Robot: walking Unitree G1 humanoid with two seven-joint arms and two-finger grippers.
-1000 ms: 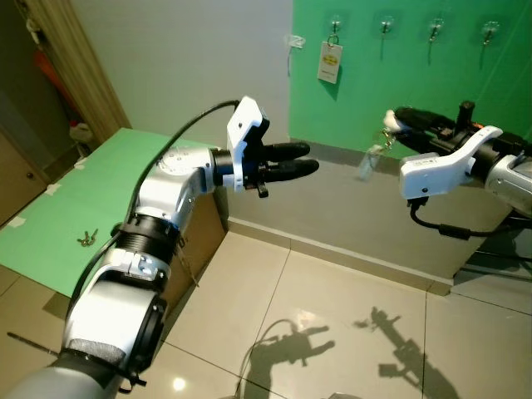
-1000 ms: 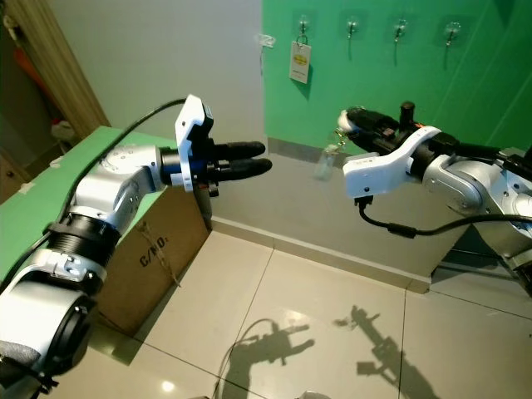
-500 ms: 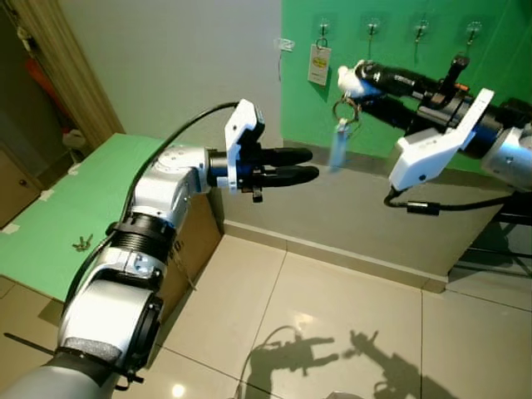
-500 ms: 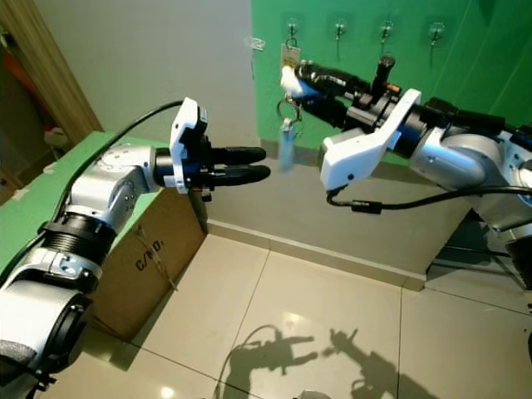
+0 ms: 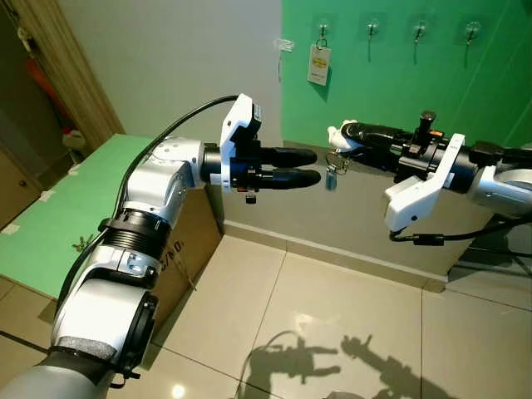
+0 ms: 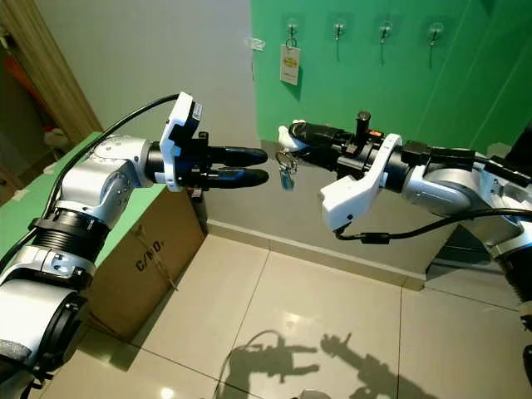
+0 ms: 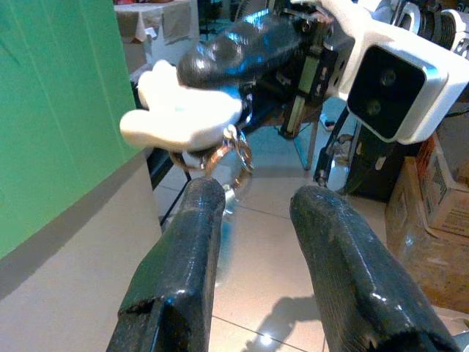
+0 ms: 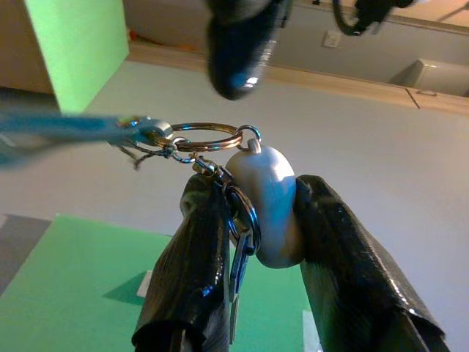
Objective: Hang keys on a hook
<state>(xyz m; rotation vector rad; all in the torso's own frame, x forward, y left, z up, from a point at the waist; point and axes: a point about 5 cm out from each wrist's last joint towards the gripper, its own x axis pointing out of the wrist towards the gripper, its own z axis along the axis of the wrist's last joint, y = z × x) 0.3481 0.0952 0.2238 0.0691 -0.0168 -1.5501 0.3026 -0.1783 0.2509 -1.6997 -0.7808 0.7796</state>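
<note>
My right gripper (image 5: 339,135) is shut on the white fob (image 8: 267,196) of a bunch of keys (image 5: 331,172), whose ring and small blue tag hang below the fingertips. My left gripper (image 5: 316,166) is held level, open, its tips right beside the hanging keys. In the left wrist view the key ring (image 7: 224,152) hangs just beyond the two black fingers (image 7: 192,242). High on the green wall sit several hooks (image 5: 371,27); the leftmost hook (image 5: 322,30) carries a white tag (image 5: 317,64). Both grippers are well below the hooks.
A green table (image 5: 58,216) stands at the left with another small bunch of keys (image 5: 81,243) on it. A cardboard box (image 6: 150,249) sits under its edge. A tiled floor (image 5: 332,316) lies below the arms, and a grey wall base runs under the green panel.
My right arm has moved across toward the left gripper, bringing the keys to the left fingertips. The left arm has barely moved.
</note>
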